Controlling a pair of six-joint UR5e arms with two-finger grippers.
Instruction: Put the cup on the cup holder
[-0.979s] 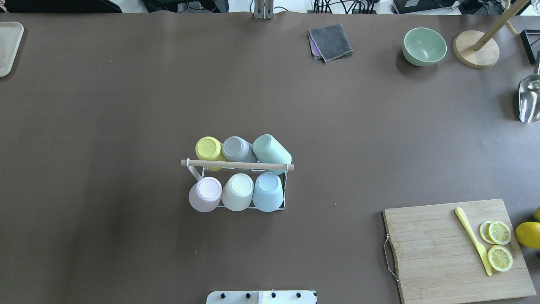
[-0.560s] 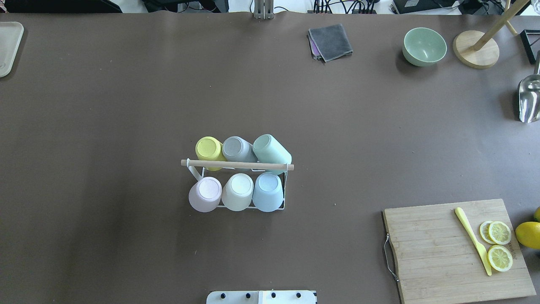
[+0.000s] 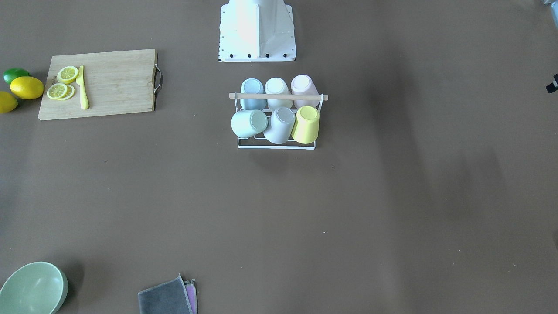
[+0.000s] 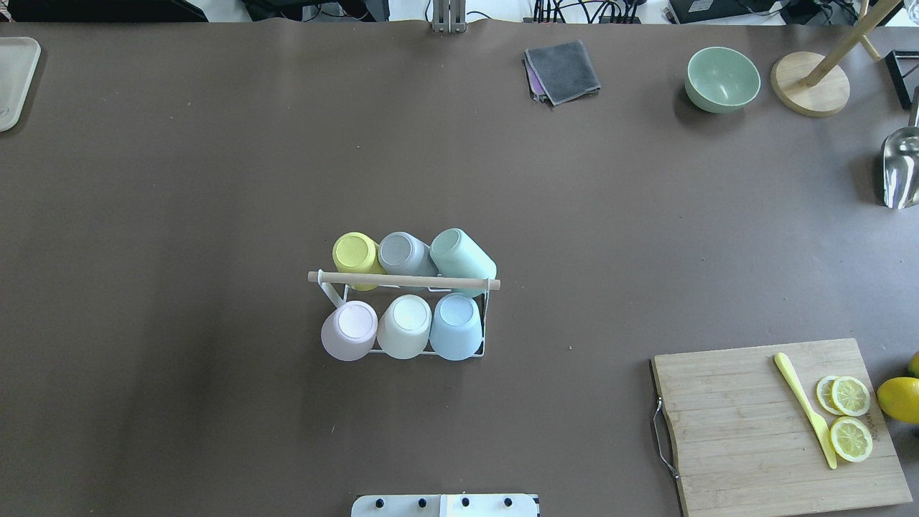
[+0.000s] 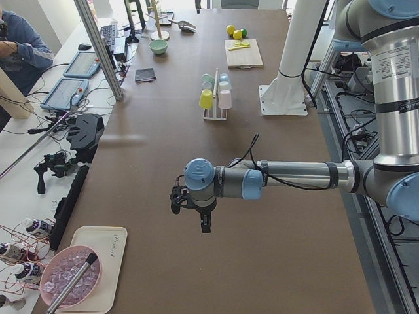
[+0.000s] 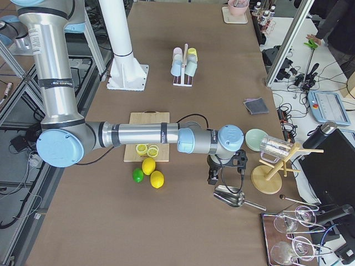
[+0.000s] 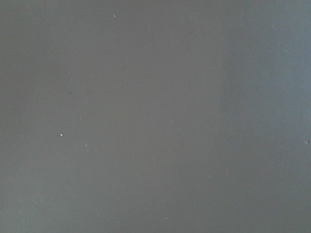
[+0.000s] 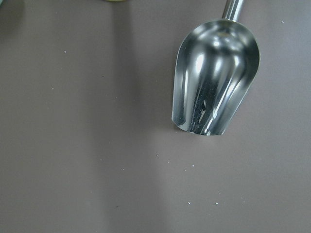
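Observation:
The cup holder [image 4: 402,280], a white wire rack with a wooden rod on top, stands mid-table and also shows in the front-facing view [image 3: 279,96]. Several upturned cups sit on its prongs: yellow [image 4: 355,253], grey [image 4: 402,253] and mint [image 4: 459,258] at the far side, pink [image 4: 350,327], white [image 4: 406,323] and blue [image 4: 456,323] at the near side. My left gripper [image 5: 205,224] hangs over bare table far from the rack. My right gripper [image 6: 212,177] hangs over the table beside a metal scoop [image 6: 230,198]. I cannot tell whether either is open or shut.
A cutting board [image 4: 775,424] with lemon slices and a yellow knife lies at the near right. A green bowl [image 4: 721,79], grey cloth [image 4: 562,70], wooden stand [image 4: 810,85] and the scoop [image 4: 899,165] are at the far right. A tray [image 4: 14,79] is at the far left.

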